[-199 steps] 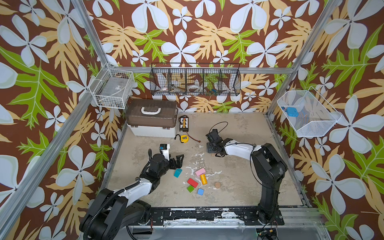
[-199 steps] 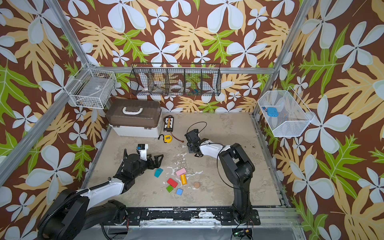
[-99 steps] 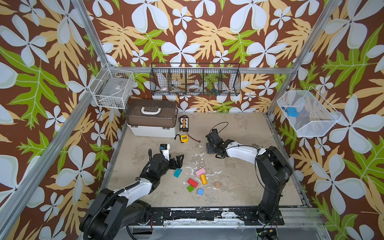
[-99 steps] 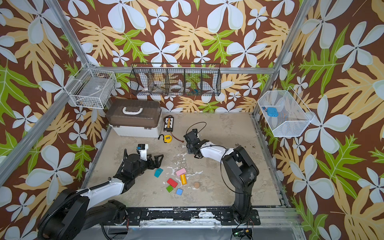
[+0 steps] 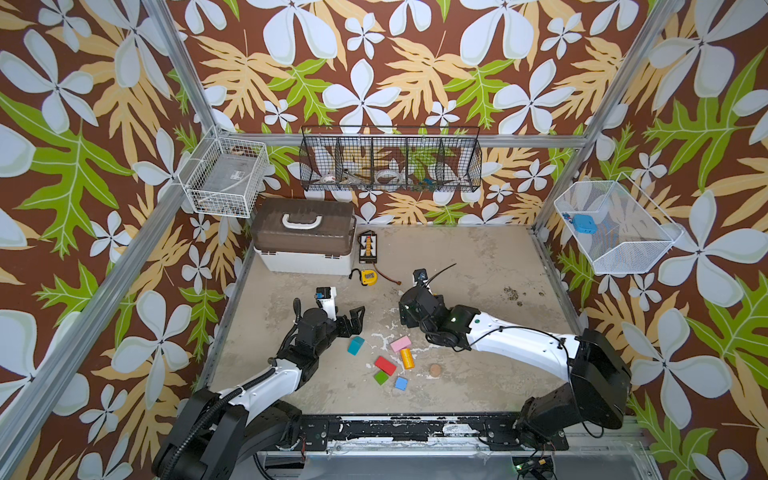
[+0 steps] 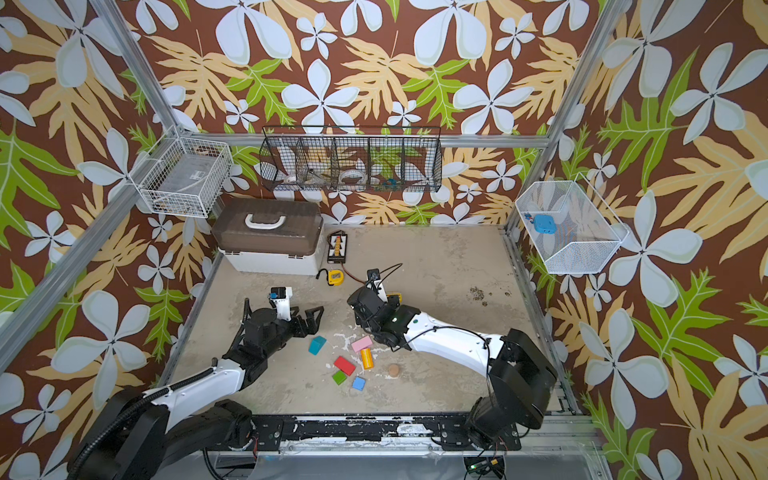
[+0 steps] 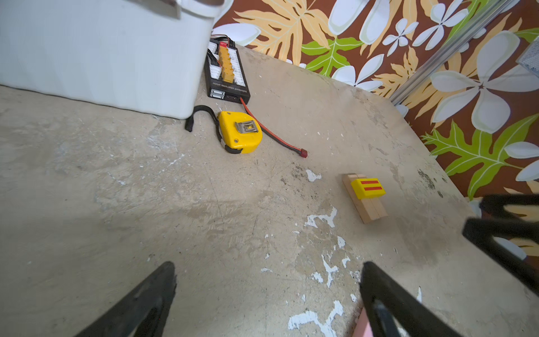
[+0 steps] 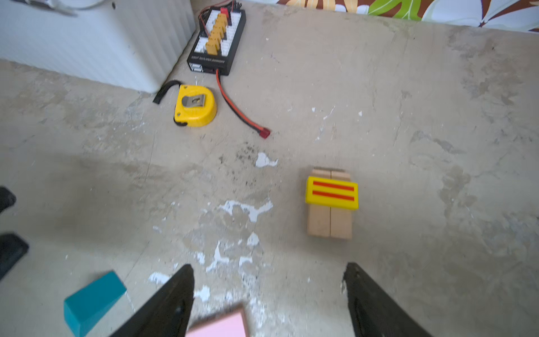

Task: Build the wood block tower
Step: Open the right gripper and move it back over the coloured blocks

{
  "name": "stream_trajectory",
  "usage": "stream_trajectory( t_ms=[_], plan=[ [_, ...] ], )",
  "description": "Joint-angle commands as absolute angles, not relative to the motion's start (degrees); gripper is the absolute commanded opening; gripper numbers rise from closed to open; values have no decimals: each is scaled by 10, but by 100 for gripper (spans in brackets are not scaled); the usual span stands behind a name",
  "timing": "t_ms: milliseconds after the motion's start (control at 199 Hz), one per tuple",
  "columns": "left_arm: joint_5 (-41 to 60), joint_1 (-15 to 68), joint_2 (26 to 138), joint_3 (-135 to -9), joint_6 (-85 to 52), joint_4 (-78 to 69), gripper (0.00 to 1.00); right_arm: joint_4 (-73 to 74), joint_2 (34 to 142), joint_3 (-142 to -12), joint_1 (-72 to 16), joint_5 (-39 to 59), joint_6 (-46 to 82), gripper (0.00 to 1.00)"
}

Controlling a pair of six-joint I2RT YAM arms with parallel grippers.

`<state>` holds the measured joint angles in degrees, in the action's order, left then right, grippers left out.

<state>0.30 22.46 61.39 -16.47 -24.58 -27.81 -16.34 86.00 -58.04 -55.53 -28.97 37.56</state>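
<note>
In both top views the loose wood blocks (image 5: pixel 385 365) lie near the table's (image 5: pixel 478 257) front edge. Left wrist view: left gripper (image 7: pixel 268 268) spread wide, empty. Right wrist view: right gripper (image 8: pixel 268 271) spread, empty, near the tower (image 8: pixel 329 204) at mid-table; its yellow block (image 8: pixel 331 194) sits off-centre on the planks (image 8: pixel 329 223), so a careless sweep may topple it.

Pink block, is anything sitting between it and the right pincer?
Nothing visible does. In the right wrist view the pink block shows between the fingers of the open right pincer; the teal block lies clear to the side.
</note>
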Motion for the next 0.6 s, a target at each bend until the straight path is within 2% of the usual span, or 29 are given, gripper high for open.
stream_trajectory(
  t_ms=[0,115,231,331,411,456,597],
  plan=[
    [-69,225,571,-170,-269,-218,100,-180,828,-539,-592,-325,441,82],
    [-95,225,488,-159,-287,-177,100,-188,800,-490,-626,-337,478,83],
    [-19,225,393,-161,-293,-122,100,-189,768,-450,-640,-318,486,82],
    [-58,225,327,-192,-372,29,100,-162,731,-404,-652,-297,488,83],
    [-94,237,305,-227,-376,137,100,-131,710,-370,-662,-273,479,84],
    [-108,253,295,-205,-394,126,100,-123,702,-356,-671,-271,476,84],
    [-68,253,285,-126,-364,31,100,-108,698,-333,-686,-272,475,86]
  ],
)
